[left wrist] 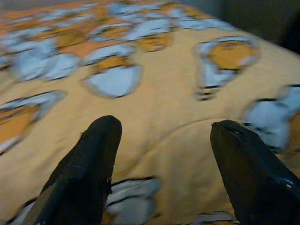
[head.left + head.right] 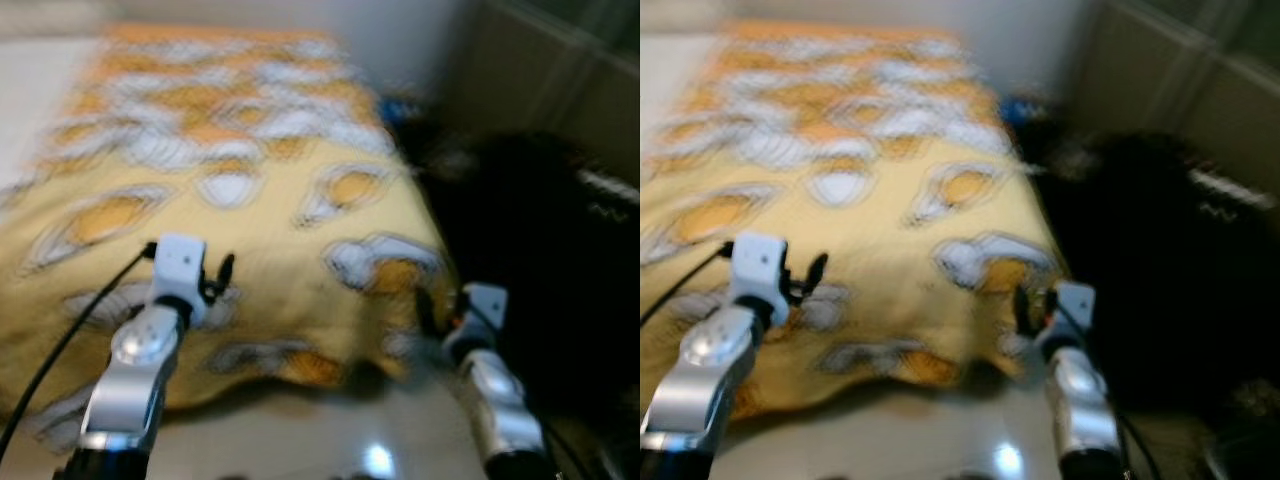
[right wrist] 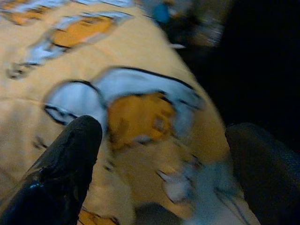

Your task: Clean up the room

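1. Two grippers sit low in your head views: the left gripper (image 1: 161, 140) at lower left, fingers spread wide with nothing between them; the right gripper (image 3: 164, 154) at lower right, equally wide and empty.
2. Both hover at the near edge of the bed (image 2: 250, 180), whose yellow blanket (image 2: 290, 240) with white and orange patches covers the frame's centre and upper left.
3. You see glossy pale floor (image 2: 300, 430) along the bottom.
4. A dark, blurred mass (image 2: 530, 250) fills the right; you cannot tell what it is.
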